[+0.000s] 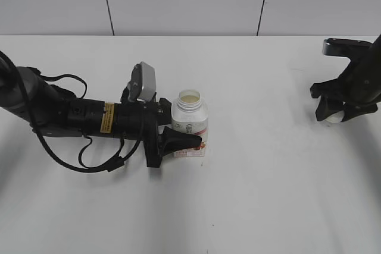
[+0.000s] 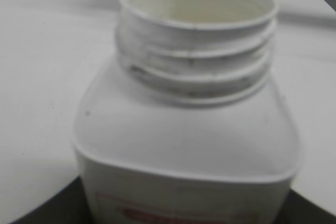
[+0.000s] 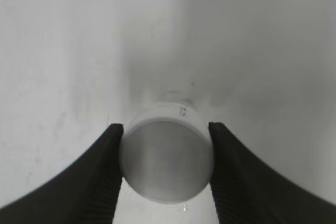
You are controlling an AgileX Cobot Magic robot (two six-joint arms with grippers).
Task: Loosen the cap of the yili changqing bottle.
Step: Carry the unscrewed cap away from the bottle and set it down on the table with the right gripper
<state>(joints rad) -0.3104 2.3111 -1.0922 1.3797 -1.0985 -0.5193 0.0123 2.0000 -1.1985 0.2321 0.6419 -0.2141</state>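
While the left gripper (image 1: 178, 141) braces the bottle (image 1: 190, 124) low on its labelled body, the bottle stands upright on the white surface (image 1: 250, 194) near the middle of the exterior view, its wide threaded neck (image 2: 197, 51) bare and open. That side-on clamp reads as an anchor: held at the base, the bottle cannot spin or tip when the top is twisted. From the left wrist view only dark gripper edges show at the lower corners, with the bottle between them.

Well apart, at the far right, the right gripper (image 1: 331, 115) hangs just above the surface with its fingers (image 3: 102, 171) pressed against opposite sides of the cap (image 3: 167, 160). Gripped across its width, the cap could be turned and lifted straight off. Whether it touches the surface below cannot be told.

Judging by the bare neck and the cap carried off to the side, loosening is already done and more; only setting the cap down seems left.
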